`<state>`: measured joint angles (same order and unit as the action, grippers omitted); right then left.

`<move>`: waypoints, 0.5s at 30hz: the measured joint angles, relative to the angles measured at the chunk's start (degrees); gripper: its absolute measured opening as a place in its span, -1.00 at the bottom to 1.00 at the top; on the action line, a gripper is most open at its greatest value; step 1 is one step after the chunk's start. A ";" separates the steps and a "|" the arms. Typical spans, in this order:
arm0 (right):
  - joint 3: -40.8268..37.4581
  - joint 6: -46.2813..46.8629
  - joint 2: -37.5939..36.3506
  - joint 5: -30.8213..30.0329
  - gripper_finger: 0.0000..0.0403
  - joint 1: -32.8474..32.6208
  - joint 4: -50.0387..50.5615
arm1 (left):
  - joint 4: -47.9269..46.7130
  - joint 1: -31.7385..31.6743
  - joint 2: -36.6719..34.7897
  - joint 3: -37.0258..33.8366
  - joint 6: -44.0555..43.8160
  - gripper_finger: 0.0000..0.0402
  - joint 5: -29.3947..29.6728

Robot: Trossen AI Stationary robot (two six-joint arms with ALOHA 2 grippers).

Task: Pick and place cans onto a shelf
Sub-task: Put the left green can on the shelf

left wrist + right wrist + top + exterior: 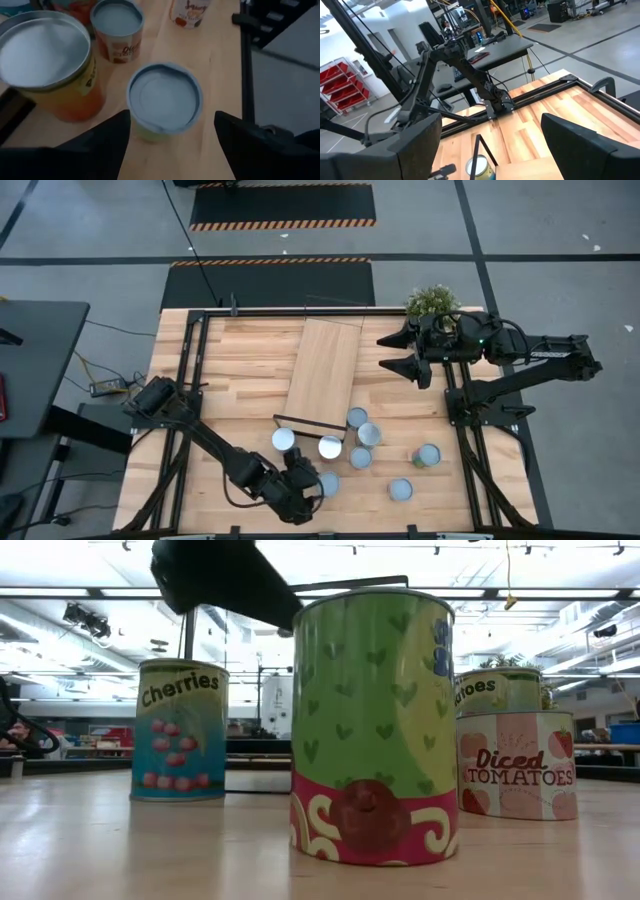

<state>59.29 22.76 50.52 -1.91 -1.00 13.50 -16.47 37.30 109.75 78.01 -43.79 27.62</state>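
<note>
Nearby, left gripper [170, 135] jaws spread astride a green can [164, 100], unclamped, neighbouring cans [47, 60] crowding close.

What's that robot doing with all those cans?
It is putting cans on a shelf. The left gripper hangs over a can with a pale blue lid near the table's front edge, its jaws open on either side of it, not yet gripping. The other cans stand clustered on the table, and none is on the wooden shelf yet. The right gripper waits, jaws open, by the potted plant.
</note>
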 joint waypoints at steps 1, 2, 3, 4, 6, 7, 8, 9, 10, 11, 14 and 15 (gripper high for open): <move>0.00 -0.15 0.00 0.00 0.73 -0.01 0.00 | -1.93 0.04 0.00 0.81 -0.25 0.44 -0.05; 0.00 -0.37 0.00 0.00 0.73 -0.01 -0.02 | -4.13 0.04 0.00 1.73 -0.55 0.44 -0.33; 0.00 -0.66 0.00 0.00 0.73 -0.01 0.00 | -5.63 0.00 0.00 2.71 -0.57 0.44 -1.11; 0.00 -0.80 0.00 0.00 0.73 -0.01 0.00 | -6.16 -0.15 0.00 3.49 -0.49 0.44 -2.32; 0.00 -0.95 0.00 -0.02 0.73 0.00 -0.02 | -6.44 -0.30 -0.02 4.29 -0.50 0.43 -5.03; 0.00 -1.07 0.00 -0.02 0.73 -0.01 -0.02 | -6.72 -0.41 -0.02 4.61 -0.44 0.43 -6.32; 0.00 -1.30 0.00 -0.02 0.73 -0.01 -0.03 | -6.98 -0.50 -0.02 5.02 -0.28 0.43 -7.49; 0.00 -1.40 0.01 0.00 0.73 -0.01 -0.02 | -7.14 -0.51 -0.02 5.41 -0.46 0.43 -8.59; 0.00 -1.56 0.07 0.00 0.73 -0.01 -0.04 | -7.18 -0.51 -0.02 5.75 -1.53 0.43 -9.79; 0.00 -1.74 0.12 0.02 0.73 -0.01 -0.04 | -7.15 -0.51 -0.03 5.82 -3.45 0.43 -11.29; 0.00 -2.88 0.15 0.22 0.73 -0.01 -0.05 | -7.82 -0.51 -0.02 5.75 -8.83 0.43 -16.40; 0.00 -3.35 0.15 0.24 0.73 -0.01 -0.12 | -7.82 -0.50 -0.02 5.75 -9.84 0.43 -17.16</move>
<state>59.29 19.40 50.68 -1.67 -1.02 13.38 -24.30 36.80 109.73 83.77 -53.63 10.46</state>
